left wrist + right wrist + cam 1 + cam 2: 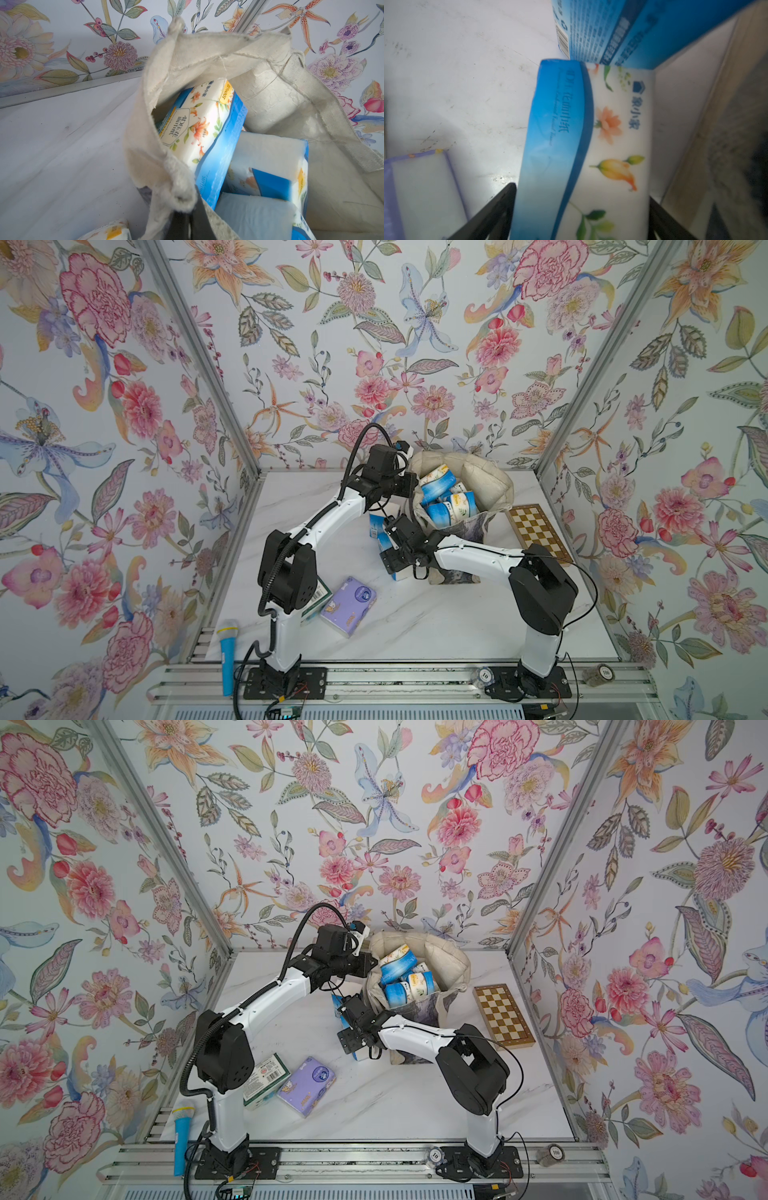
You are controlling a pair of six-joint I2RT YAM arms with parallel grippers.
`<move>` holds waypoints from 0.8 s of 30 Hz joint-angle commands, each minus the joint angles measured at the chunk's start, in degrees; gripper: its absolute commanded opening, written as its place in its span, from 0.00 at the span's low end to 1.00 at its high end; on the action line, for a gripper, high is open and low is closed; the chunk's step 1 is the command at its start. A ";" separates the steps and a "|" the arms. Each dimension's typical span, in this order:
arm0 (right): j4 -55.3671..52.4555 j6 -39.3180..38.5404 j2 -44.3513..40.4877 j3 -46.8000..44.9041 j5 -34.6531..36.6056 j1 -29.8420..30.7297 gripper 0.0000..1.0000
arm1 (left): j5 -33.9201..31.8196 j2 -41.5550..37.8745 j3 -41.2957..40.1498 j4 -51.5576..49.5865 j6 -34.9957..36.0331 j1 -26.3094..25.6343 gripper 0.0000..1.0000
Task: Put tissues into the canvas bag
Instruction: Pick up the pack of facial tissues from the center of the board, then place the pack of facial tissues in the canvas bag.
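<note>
The canvas bag [478, 479] is cream cloth, rough and floppy, with frayed edges and a dark picture on its front. It stands at the back of the white, marble-look counter [415, 626]. The left tool [191, 212] is closed on the bag's rim, and the cloth bunches up there. Inside the bag lie soft, brick-shaped tissue packs [440, 493] in shiny plastic, blue and white with orange flowers. One reads "4D" and has a yellow tag with "100%".

The right tool [581, 193] is low, just beside the bag's front. Its two black fingers [492, 207] sit tight against both sides of a blue-and-white pack [602, 135]. Another blue pack [612, 31] with small print and a barcode touches its end.

Near the front lie a lilac pack [348, 605] and a green-and-white pack [266, 1079] with a barcode, just beside each other. A wooden chessboard [536, 531] with brown and cream squares lies right of the bag. A blue toy microphone [227, 655] lies at the front left corner.
</note>
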 commanded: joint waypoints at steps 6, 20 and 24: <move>-2.87 0.25 -2.99 -1.92 -1.26 -0.68 0.41 | -0.59 -2.28 -0.27 -0.47 0.63 0.91 0.00; -3.99 -9.79 -36.35 0.28 -20.91 -6.67 0.39 | -1.20 -1.84 0.70 -0.97 0.68 1.15 0.00; -3.09 -11.25 -42.62 2.64 -18.23 -10.10 0.40 | -0.92 -1.32 1.49 -1.49 0.63 1.15 0.00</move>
